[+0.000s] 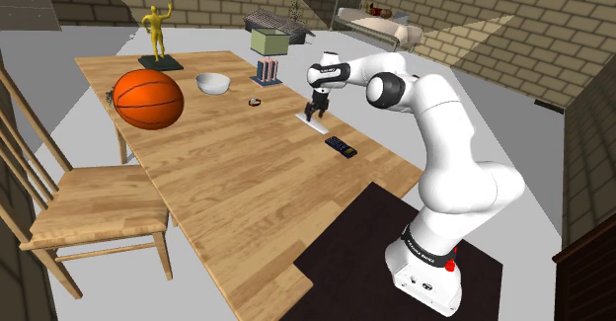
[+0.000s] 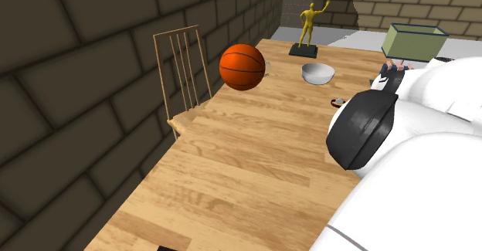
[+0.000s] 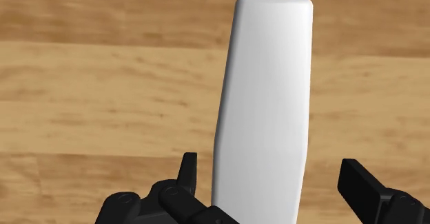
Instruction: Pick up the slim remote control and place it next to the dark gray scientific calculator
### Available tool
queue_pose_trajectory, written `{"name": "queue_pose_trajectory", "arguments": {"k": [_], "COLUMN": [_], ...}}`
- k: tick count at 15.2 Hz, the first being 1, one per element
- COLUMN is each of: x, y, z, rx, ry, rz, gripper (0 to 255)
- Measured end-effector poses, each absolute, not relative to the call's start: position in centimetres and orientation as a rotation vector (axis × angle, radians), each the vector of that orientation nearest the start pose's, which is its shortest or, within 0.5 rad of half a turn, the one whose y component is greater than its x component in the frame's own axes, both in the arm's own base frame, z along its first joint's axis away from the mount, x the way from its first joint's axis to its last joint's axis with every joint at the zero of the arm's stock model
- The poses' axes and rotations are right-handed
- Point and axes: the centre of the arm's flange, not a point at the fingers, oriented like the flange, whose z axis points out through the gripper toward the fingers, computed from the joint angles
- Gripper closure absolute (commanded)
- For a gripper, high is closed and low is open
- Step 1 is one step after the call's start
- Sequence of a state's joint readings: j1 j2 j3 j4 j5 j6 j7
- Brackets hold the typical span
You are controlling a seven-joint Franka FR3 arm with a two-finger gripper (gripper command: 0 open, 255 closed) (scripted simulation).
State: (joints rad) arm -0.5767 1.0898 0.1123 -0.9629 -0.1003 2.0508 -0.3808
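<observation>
On the shoulder view's left sit the chair (image 1: 89,205) and the basketball (image 1: 148,99), well clear of my work. Moving right past the bowl (image 1: 212,82), I find the gripper (image 1: 316,115) low over the white remote (image 1: 322,127), which lies flat on the wooden table (image 1: 237,191). The dark calculator (image 1: 341,147) lies near it, further right.

In the wrist view the gripper (image 3: 272,178) is spread wide and straddles the remote (image 3: 265,98) without clasping it. One finger (image 3: 187,173) stands just beside the remote's edge, while the other (image 3: 358,181) is well apart from it.

My worry is that uneven gap. If I close now, the near finger would likely meet the remote first and shove or twist it across the wood. The casing also looks smooth, so a shallow pinch might slip. I may be gripping near one end, which would let it tip.

The remote's near end is cut off, so I can't judge that. In the second exterior view the arm's bulk covers that side of the table.
</observation>
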Motion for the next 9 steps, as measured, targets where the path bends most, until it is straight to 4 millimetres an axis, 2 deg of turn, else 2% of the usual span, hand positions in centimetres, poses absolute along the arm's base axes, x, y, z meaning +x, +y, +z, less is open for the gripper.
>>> {"name": "queue_pose_trajectory", "arguments": {"k": [3,9], "x": [68.5,68.4], "y": [-38.8,-38.7], "z": [22.4,23.0], "rx": [-3.131,-3.130], "ry": [0.153,0.153], "rz": [-0.014,-0.013], "gripper": [0,0]}}
